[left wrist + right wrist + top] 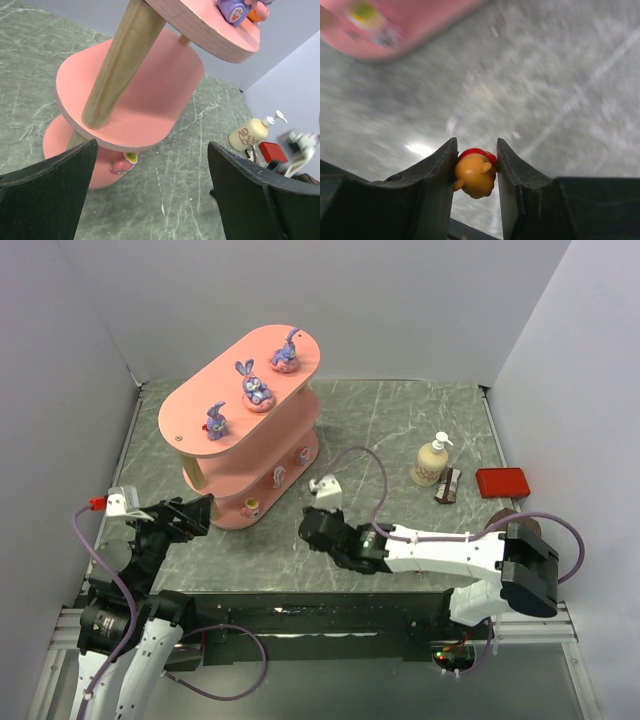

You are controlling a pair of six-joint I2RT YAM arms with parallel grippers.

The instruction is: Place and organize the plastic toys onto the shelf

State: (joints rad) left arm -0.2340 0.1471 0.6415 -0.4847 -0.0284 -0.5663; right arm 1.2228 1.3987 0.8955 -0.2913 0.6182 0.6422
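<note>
The pink three-tier shelf (200, 410) stands at the table's left back. Three purple bunnies (253, 384) sit on its top board, and small egg-like toys (279, 475) sit on the bottom board. One pink toy (123, 163) shows on the bottom board in the left wrist view. My right gripper (476, 162) is shut on a tiny orange toy (475, 174) with a red top, held above the table just right of the shelf's foot. My left gripper (195, 512) is open and empty beside the shelf's near left end.
A cream pump bottle (432, 460), a small dark box (447, 485) and a flat red box (501, 481) stand at the right back. Grey walls close in the table on the left, back and right. A black rail runs along the near edge.
</note>
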